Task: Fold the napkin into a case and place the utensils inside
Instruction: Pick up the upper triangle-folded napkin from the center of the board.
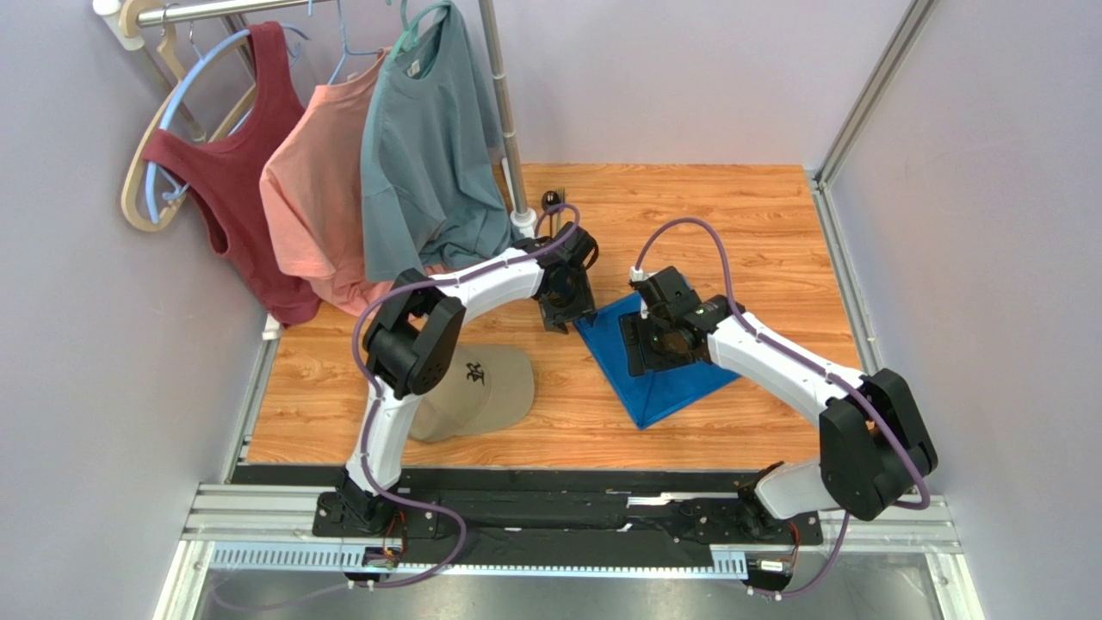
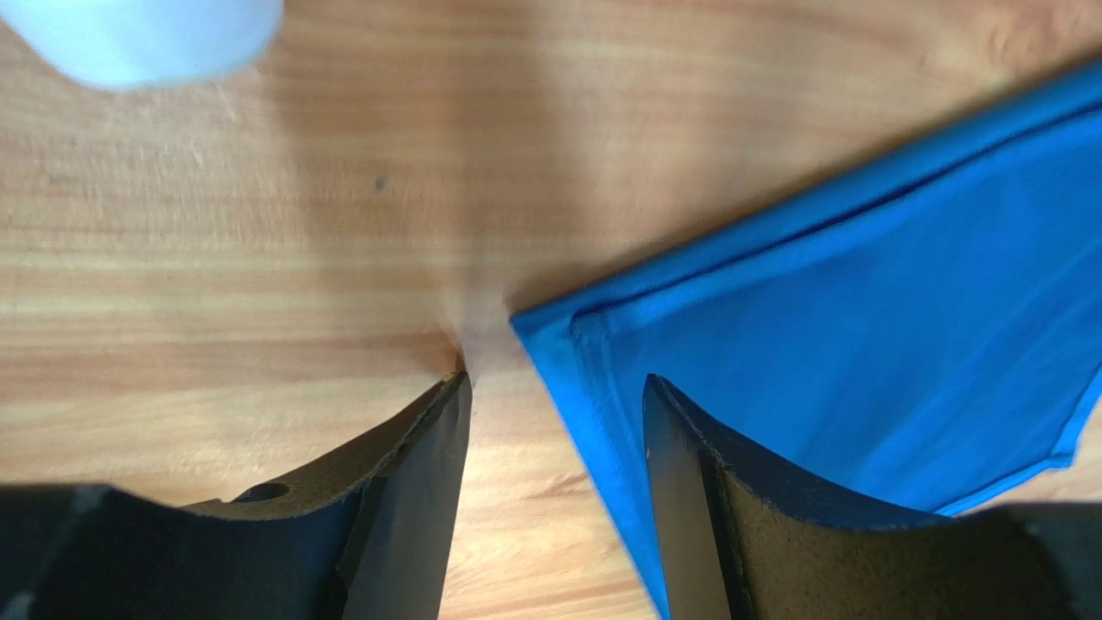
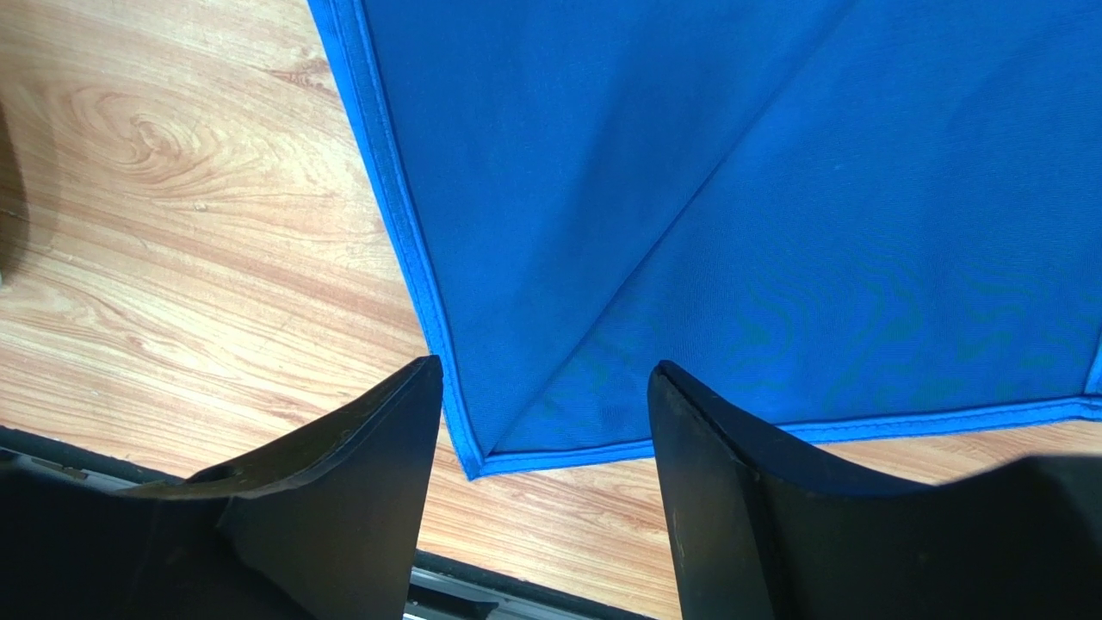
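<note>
The bright blue napkin (image 1: pixel 673 377) lies flat on the wooden table, with a diagonal fold line across it (image 3: pixel 724 194). My left gripper (image 1: pixel 571 314) hangs low at its far-left corner. In the left wrist view that gripper (image 2: pixel 556 388) is open, the napkin corner (image 2: pixel 569 339) sits between the fingertips, and the right finger (image 2: pixel 724 504) is over the cloth. My right gripper (image 1: pixel 647 346) is above the cloth's middle. Seen from its own wrist, the right gripper (image 3: pixel 543 375) is open, and between its fingers lies the napkin's near corner (image 3: pixel 518 433). The utensils lie by the foot of the clothes rack.
A tan cap (image 1: pixel 485 388) lies left of the napkin, by the left arm. A grey-teal T-shirt (image 1: pixel 427 155), a pink shirt (image 1: pixel 317 194) and a maroon tank top (image 1: pixel 246 168) hang on a rack (image 1: pixel 502 116) at the back left. The table's front rail (image 3: pixel 518 597) is close.
</note>
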You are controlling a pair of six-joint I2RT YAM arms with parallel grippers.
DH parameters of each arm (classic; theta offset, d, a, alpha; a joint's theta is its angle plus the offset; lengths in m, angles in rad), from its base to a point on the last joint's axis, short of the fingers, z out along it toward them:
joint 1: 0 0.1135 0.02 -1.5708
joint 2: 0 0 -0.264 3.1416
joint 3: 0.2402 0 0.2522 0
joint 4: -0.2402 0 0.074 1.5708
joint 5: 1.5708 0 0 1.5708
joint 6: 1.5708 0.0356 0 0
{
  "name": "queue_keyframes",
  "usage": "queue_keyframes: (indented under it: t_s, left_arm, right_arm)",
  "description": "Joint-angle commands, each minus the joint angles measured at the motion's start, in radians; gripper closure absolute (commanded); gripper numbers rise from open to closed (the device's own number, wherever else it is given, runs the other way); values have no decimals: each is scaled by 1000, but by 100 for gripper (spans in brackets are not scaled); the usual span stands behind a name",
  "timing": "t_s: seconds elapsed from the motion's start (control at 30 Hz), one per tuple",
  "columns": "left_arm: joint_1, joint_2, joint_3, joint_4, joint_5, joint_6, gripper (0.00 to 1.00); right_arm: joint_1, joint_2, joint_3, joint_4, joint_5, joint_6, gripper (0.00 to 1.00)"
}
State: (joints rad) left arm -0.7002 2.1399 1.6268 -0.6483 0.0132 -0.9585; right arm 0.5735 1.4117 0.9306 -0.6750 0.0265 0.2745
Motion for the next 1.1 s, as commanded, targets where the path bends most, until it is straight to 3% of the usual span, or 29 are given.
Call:
queue_keyframes:
  t_s: [0.0, 0.77, 0.97, 1.07]
  left_arm:
    - [1, 49, 71, -83, -71, -95, 41]
    - [-71, 201, 220, -292, -275, -230, 51]
    - [-74, 195, 228, -275, -318, -149, 66]
    - [-74, 173, 200, -252, -344, -92, 85]
  right_arm:
    - [14, -37, -18, 48, -2, 14, 37]
    - [63, -76, -44, 84, -65, 46, 37]
    - [71, -68, -67, 104, -95, 51, 33]
    - [95, -33, -72, 121, -91, 58, 32]
